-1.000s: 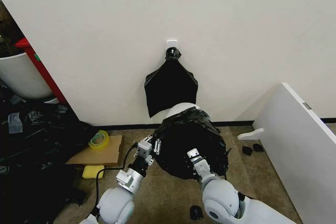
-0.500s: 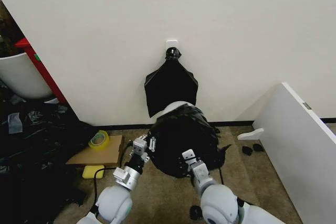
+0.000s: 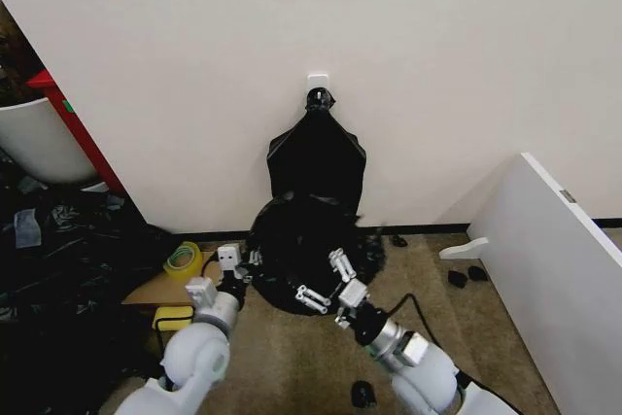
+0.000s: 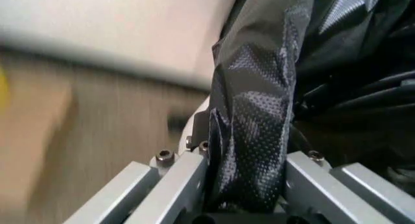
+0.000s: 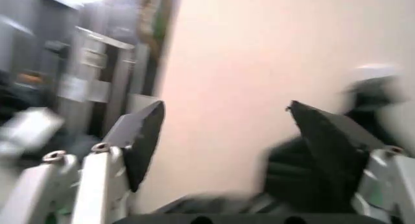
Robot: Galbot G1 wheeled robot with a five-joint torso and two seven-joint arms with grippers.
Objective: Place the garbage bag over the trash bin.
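We find the garbage bag (image 3: 301, 255) lying as a dark glossy mound on the floor (image 3: 292, 366) at the foot of the wall (image 3: 437, 65), directly below the black bag bunch (image 3: 317, 157) that hangs from a white wall hook (image 3: 318, 79). The plastic covers whatever sits beneath it; we judge the trash bin to be under that mound, but no part of its white wall or rim can be made out, so we cannot confirm this.

The left claw (image 3: 229, 261) sits at the left edge of the mound. In the left wrist view the left claw (image 4: 250, 185) has a thick fold of the textured black plastic (image 4: 256, 102) clamped between its two metal jaws, so it is holding the bag.

The right claw (image 3: 326, 281) is at the front of the mound with its jaws spread wide. In the right wrist view the right claw (image 5: 224, 136) has nothing between its dark fingertips (image 5: 144, 136), and the wall shows through the gap.

In our judgement the draping is largely done. What remains is to verify that the bag mouth is seated round the rim, and to free the left hold. A cardboard sheet (image 3: 180, 284) and a tape roll (image 3: 182, 258) lie to the left, apart from the work.
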